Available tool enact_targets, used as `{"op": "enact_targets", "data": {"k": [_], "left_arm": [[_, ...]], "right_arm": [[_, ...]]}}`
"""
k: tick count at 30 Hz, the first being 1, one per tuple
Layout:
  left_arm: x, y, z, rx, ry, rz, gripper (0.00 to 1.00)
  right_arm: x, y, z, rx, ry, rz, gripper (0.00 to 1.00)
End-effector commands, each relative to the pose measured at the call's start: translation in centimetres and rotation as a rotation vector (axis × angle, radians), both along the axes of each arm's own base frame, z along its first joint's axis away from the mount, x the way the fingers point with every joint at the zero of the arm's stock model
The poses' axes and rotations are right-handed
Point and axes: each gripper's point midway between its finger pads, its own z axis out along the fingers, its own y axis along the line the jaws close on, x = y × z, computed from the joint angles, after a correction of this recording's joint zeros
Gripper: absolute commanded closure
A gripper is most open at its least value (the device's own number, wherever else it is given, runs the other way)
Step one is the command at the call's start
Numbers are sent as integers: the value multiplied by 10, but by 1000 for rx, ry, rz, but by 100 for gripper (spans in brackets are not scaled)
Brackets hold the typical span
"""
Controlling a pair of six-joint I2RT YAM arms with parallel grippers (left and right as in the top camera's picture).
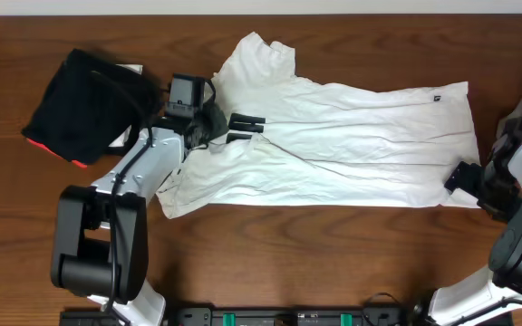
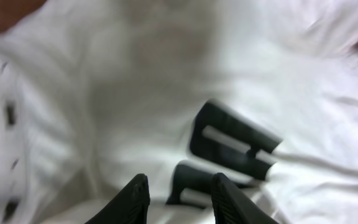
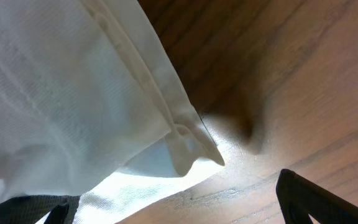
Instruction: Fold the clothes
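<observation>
T-shirt (image 1: 361, 136), white, lies spread flat on the table (image 1: 333, 258). Near its left end, the left claw (image 1: 245, 128) sits over the cloth with its jaws narrowly apart; I cannot tell whether it grips. At its lower right corner, the right claw (image 3: 173, 198) gapes wide, empty.

Overhead view: fixed high, looking straight down on the whole table (image 1: 333, 263). Left wrist view: close, blurred, facing down onto the white T-shirt (image 2: 104, 93). Right wrist view: equally close, at the shirt's hem corner; both patches appear overhead.
</observation>
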Motion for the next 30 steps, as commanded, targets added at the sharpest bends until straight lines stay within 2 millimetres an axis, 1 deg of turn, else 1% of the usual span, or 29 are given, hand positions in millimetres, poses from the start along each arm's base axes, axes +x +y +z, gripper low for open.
{"op": "enact_targets", "data": {"k": [1,3,5,6,8,9,10,12,15,18,21,25,30], "left_arm": [[8,1,4,34,-37,-46,64],[10,1,14,57,-39,-79,65],[5,2,27,83,-19,-113,64],[1,2,32,93,-4,-126,67],[-15,6,42,109,50,-143,81],[-22,7,43,114,75,-148,92],[-32,9,43,125,106,-161,94],[-52,13,37,147,180,-188,94],[-80,18,21,161,311,-199,94],[-97,17,3,173,386,-215,94],[-102,14,-10,184,401,-229,94],[-99,11,-15,187,391,-234,94],[-98,21,-22,242,404,-215,94]], "right_arm": [[-19,22,-34,89,86,6,1],[-19,22,-34,90,86,5,1],[-19,22,-34,90,86,4,1],[-20,22,-34,90,87,4,1],[-20,22,-34,90,87,5,1],[-19,22,-34,89,86,4,1],[-19,22,-34,90,86,4,1],[-20,22,-34,90,86,4,1],[-19,22,-34,90,86,4,1],[-20,22,-34,90,86,4,1],[-20,22,-34,90,86,4,1],[-19,22,-34,90,86,4,1],[-20,22,-34,89,86,3,1]]}}
